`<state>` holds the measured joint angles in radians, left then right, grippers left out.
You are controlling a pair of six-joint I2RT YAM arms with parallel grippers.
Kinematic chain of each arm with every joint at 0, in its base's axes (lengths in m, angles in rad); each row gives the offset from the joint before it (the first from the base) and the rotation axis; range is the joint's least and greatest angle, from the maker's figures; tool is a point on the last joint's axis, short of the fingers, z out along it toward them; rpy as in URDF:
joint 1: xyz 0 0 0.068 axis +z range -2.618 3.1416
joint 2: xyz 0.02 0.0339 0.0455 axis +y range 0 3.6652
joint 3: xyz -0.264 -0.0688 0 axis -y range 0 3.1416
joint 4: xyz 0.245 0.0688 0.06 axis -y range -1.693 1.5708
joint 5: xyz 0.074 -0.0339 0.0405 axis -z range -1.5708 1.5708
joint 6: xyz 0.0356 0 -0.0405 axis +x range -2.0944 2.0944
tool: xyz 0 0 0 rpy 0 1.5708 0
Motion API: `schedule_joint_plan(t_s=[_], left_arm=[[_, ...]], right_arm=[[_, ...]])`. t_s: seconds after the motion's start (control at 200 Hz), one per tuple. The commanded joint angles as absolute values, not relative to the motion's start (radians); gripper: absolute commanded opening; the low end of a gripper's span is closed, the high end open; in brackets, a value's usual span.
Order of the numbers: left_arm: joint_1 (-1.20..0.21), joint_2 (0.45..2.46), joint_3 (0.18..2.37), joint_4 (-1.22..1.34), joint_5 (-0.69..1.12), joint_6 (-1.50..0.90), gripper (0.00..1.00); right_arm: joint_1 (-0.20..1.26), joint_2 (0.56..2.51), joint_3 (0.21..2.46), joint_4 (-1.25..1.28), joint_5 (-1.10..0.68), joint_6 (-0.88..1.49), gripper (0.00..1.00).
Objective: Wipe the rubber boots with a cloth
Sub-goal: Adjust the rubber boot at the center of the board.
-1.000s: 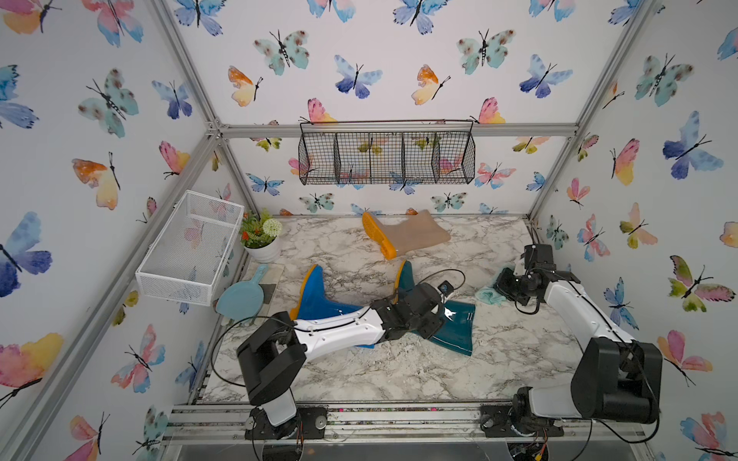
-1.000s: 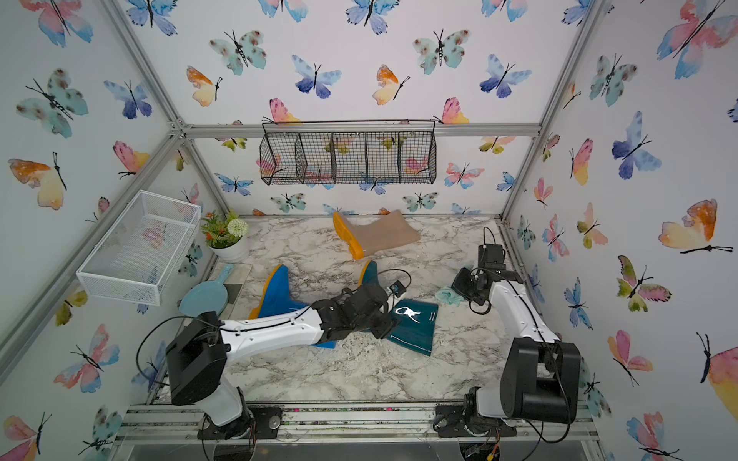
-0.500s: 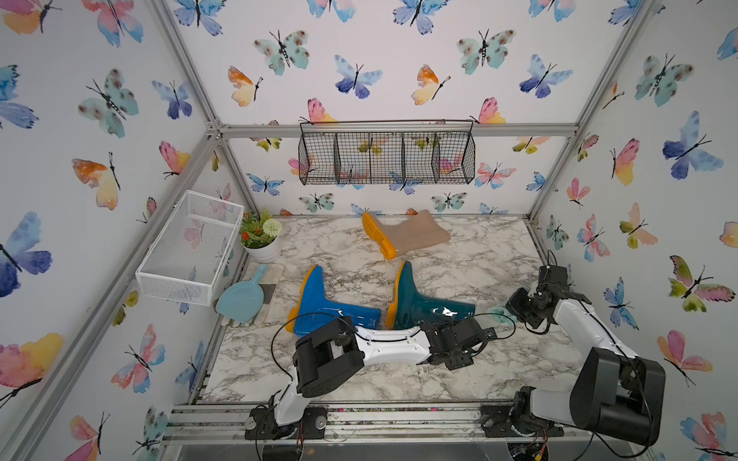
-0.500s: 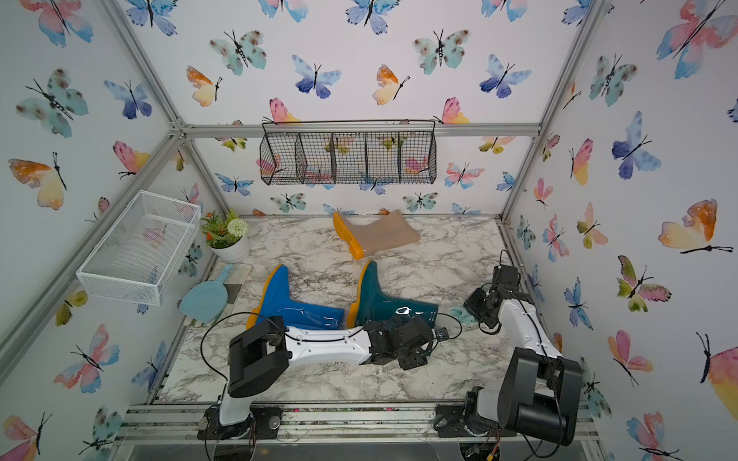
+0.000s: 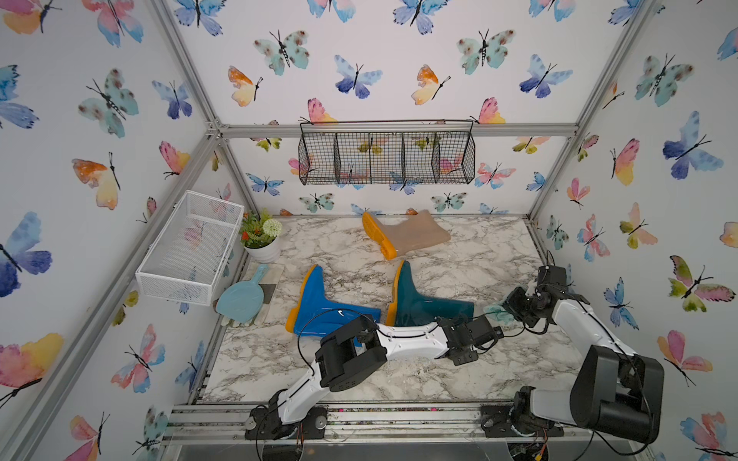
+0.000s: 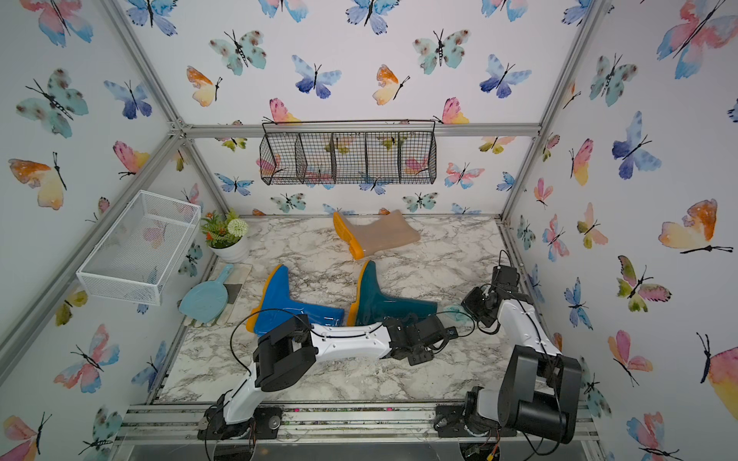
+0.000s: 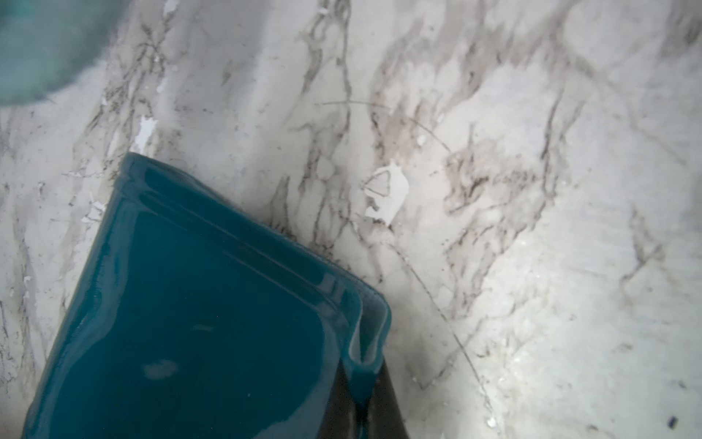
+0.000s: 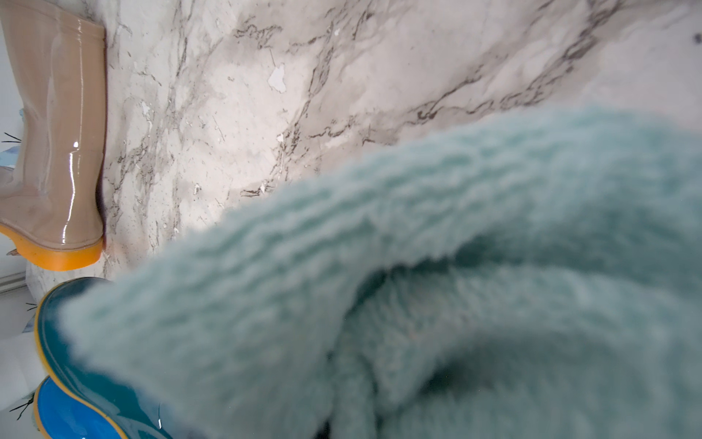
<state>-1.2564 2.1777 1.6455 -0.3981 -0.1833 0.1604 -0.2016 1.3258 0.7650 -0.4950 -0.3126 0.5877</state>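
Marble tabletop [image 5: 359,371] inside a butterfly-papered booth. The blue boot [image 5: 319,307], teal boot [image 5: 423,303] and beige boot [image 5: 411,235] lie on their sides. The left gripper [image 7: 361,410] pinches the teal boot's cuff. The right gripper [image 5: 509,307] clamps the aqua cloth [image 5: 494,310] just beside that cuff.

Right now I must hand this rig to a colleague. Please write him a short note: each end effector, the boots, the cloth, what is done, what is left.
Left end effector: shut on the cuff of the dark teal boot.
Right end effector: shut on the cloth, held near that cuff, not on the boot.
Blue boot lies beside the teal one, beige boot at the back; all on their sides.
Done: boot gripped, cloth in hand.
Left: wiping; which boots are clean cannot be told.
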Motion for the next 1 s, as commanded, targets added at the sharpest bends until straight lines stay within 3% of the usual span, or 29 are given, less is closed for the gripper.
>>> schedule_joint_plan(t_s=[0.0,0.155,0.26,0.475,0.636,0.731,0.886,0.996], left_arm=[[-1.128,2.035,1.663,-0.462,-0.149,0.076,0.0],[-0.968,1.875,1.736,-0.441,0.012,0.001,0.0],[-0.879,1.82,1.731,-0.286,0.202,-0.051,0.0],[-0.847,1.99,2.066,-0.202,0.39,-0.189,0.0],[-0.849,2.072,2.154,0.029,0.46,-0.403,0.0],[-0.844,2.035,2.042,0.153,0.424,-0.504,0.0],[-0.776,1.857,1.566,0.344,0.265,-0.69,0.0],[-0.688,1.839,1.337,0.328,0.288,-0.818,0.0]], right_arm=[[-0.201,1.324,0.757,-0.47,-0.344,0.601,0.02],[-0.202,1.307,0.716,-0.433,-0.395,0.612,0.02],[-0.202,1.296,0.694,-0.425,-0.435,0.61,0.02],[-0.202,1.199,0.706,-0.507,-0.422,0.617,0.02],[-0.2,1.16,0.765,-0.629,-0.363,0.584,0.02],[-0.2,1.149,0.798,-0.681,-0.304,0.556,0.02],[-0.194,1.149,0.842,-0.72,-0.226,0.498,0.02],[-0.185,1.153,0.814,-0.715,-0.22,0.491,0.02]])
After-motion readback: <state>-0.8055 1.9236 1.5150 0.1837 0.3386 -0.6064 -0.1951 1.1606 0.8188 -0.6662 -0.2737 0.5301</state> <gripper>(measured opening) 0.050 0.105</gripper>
